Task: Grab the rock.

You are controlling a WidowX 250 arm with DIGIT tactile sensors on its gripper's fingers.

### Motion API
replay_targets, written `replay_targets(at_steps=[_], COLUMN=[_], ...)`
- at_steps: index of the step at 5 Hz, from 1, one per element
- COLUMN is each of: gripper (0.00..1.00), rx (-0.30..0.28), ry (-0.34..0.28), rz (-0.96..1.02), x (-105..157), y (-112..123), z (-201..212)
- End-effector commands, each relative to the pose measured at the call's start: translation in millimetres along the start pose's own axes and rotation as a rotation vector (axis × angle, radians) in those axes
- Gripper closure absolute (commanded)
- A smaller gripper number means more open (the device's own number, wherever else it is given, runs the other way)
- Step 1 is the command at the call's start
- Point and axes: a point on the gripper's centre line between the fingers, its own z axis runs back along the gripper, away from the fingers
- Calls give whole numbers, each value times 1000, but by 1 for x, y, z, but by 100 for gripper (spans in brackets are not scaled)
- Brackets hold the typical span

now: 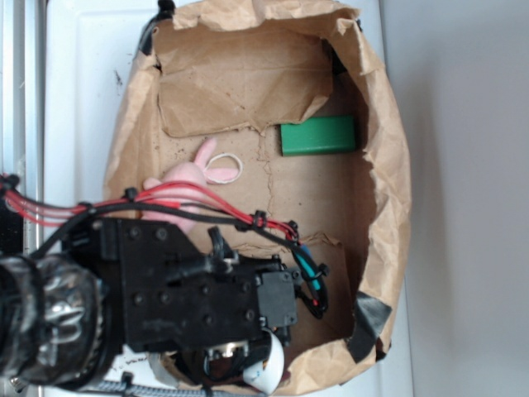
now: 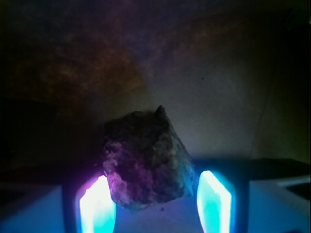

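In the wrist view the rock (image 2: 143, 160), a dark mottled lump with a jagged peak, sits between my two glowing fingers. My gripper (image 2: 155, 196) is open around it. The left pad (image 2: 97, 206) is at the rock's left edge. A narrow gap separates the right pad (image 2: 214, 201) from the rock. In the exterior view the black arm (image 1: 182, 289) covers the near floor of the box, hiding the rock.
A brown paper-lined box (image 1: 388, 190) walls in the work area. A green rectangular block (image 1: 319, 136) lies at the back right. A pink plush bunny (image 1: 183, 178) with a white ring (image 1: 224, 169) lies at the left, just beyond the arm.
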Motion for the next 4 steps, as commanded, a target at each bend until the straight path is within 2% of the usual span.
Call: replay_targets(at_steps=[1,2,4], gripper=[100,100,100], rx=[36,50,40], ry=[-18,-17,89], rz=[24,79,360], x=[9,4,-41], y=[11,23,82], z=[8,11,0])
